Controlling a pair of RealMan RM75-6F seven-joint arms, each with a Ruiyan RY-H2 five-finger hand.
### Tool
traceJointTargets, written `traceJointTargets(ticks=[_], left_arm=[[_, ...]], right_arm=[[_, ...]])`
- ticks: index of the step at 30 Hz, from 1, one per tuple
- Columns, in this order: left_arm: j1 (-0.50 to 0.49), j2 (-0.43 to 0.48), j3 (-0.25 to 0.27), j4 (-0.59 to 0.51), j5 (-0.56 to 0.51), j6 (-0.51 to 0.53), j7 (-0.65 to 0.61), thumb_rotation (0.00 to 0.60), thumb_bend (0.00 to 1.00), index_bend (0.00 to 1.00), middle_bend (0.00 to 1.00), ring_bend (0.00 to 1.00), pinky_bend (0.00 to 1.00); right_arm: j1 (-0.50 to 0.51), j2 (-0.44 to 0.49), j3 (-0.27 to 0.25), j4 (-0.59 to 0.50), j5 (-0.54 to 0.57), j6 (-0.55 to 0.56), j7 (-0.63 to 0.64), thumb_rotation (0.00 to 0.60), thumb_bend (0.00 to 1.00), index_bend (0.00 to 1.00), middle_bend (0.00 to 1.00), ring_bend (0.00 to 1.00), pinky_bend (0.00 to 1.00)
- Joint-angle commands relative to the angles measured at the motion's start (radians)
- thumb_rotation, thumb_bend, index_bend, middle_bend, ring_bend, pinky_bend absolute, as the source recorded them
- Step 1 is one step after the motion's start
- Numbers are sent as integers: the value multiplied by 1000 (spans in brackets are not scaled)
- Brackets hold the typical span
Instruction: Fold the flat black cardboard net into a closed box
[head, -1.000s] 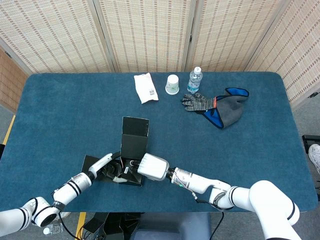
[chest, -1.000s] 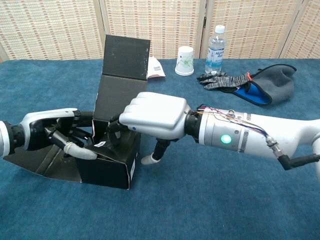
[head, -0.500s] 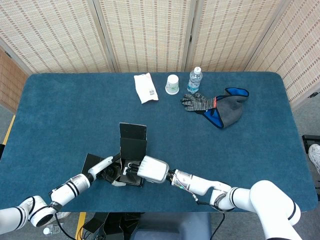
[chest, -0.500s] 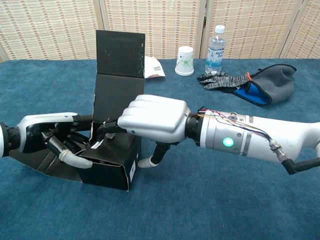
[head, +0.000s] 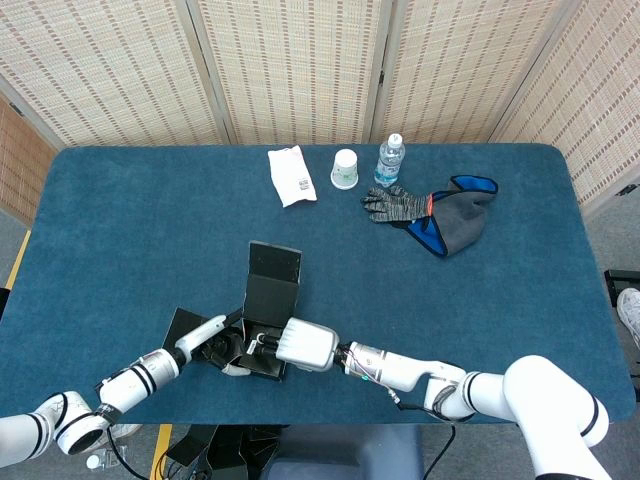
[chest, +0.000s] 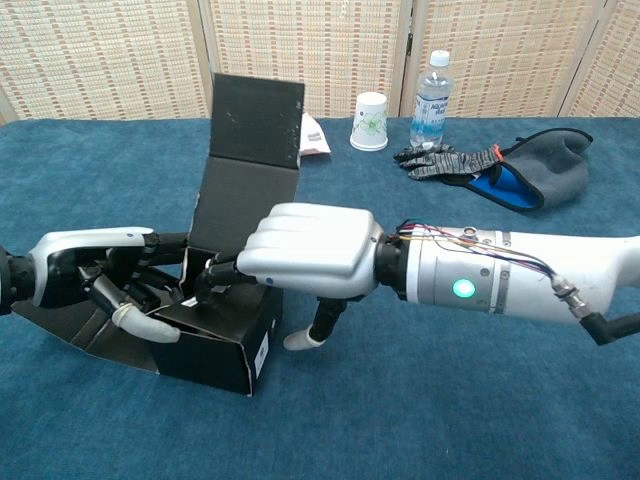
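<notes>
- The blue table (head: 120, 220) carried everything.
- The black cardboard box (chest: 215, 335), half folded, sat near the table's front edge, its tall lid flap (chest: 255, 120) standing upright and one side flap (head: 183, 325) lying flat to the left.
- The right hand (chest: 310, 255) lay over the box's top, fingers curled at the foot of its lid flap, thumb down beside it.
- The left hand (chest: 95, 280) gripped the box's left side, fingers inside.
- A grey mitt (head: 455, 215), glove (head: 395, 205), bottle (head: 390, 158), paper cup (head: 345, 168) and white packet (head: 292, 175) lay well apart at the far edge.
</notes>
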Motion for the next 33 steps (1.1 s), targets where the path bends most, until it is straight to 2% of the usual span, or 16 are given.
traceJointTargets(ticks=[1,10,22,33], left_arm=[[-1,6,3,-7,2,4,9,600,114,0,0,403,723],[-3,11,7,-23,-6,1,41,600,114,0,0,384,718],[-6,7,11,-23,-11,-5,46,600,114,0,0,384,718],[-4,10,11,-20,-16,1,32,600,113,0,0,374,716]], right_arm=[[1,8,-6,-8,0,-9,-5,600,202,182,263,733,1000],[-7,15,-4,-30,2,6,-1,600,207,182,263,733,1000],[2,36,-38,-75,-15,-36,-27,600,213,190,270,733,1000],[5,54,-45,-97,-10,-67,-37,600,216,361,369,753,1000]])
